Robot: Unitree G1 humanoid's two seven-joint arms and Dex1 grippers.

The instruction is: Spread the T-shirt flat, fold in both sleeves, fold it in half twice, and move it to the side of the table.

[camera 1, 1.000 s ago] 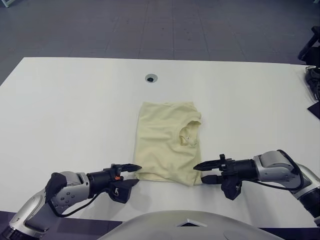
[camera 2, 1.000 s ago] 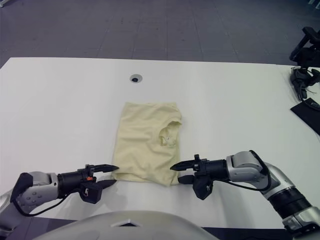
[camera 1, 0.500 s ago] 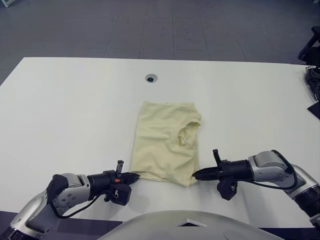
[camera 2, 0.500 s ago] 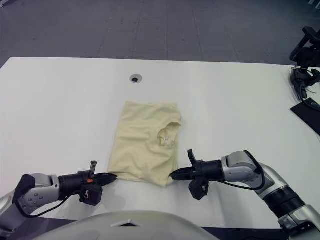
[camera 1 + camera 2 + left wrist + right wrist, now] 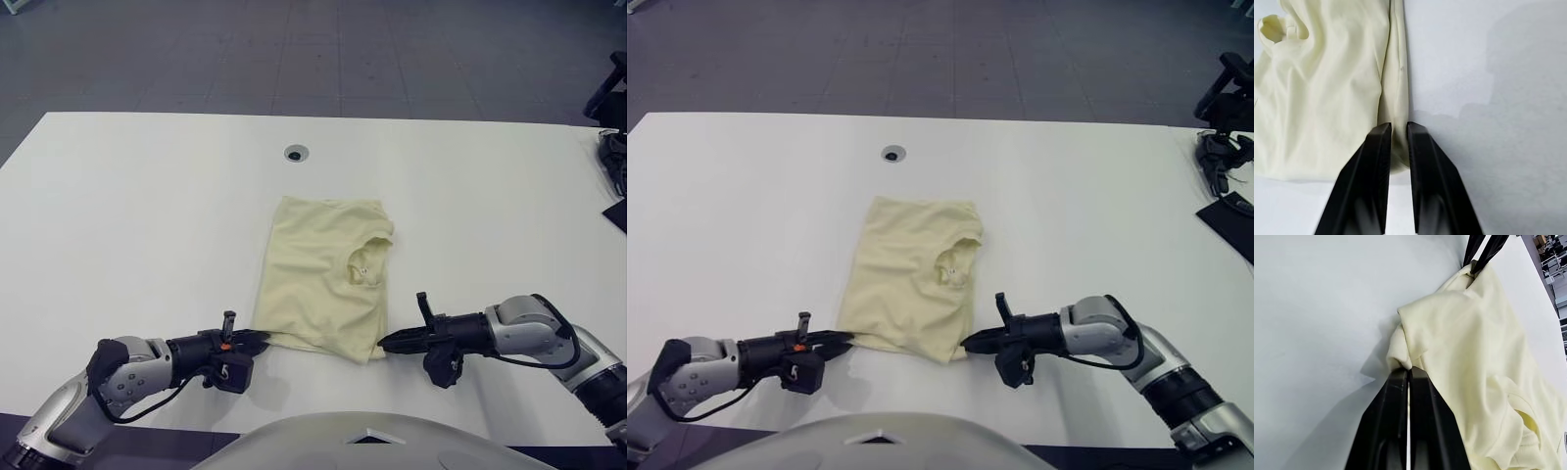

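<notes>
Left gripper [image 5: 261,338] is opening around one near corner of the T-shirt [image 5: 325,274], and right gripper pinches the other.

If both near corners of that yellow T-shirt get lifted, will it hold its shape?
Probably not: the T-shirt is wrinkled, thin cloth, so it should sag between the right hand and left hand. It looks light, and its folded layers may slip apart.

the t-shirt [image 5: 323,279] is soft, matt cloth, creased in shallow wrinkles. the worktop [image 5: 147,215] is smooth and white with a faint sheen. the jaws of the left gripper [image 5: 1399,127] and right gripper [image 5: 1409,372] look like smooth black plastic, slightly glossy.
</notes>
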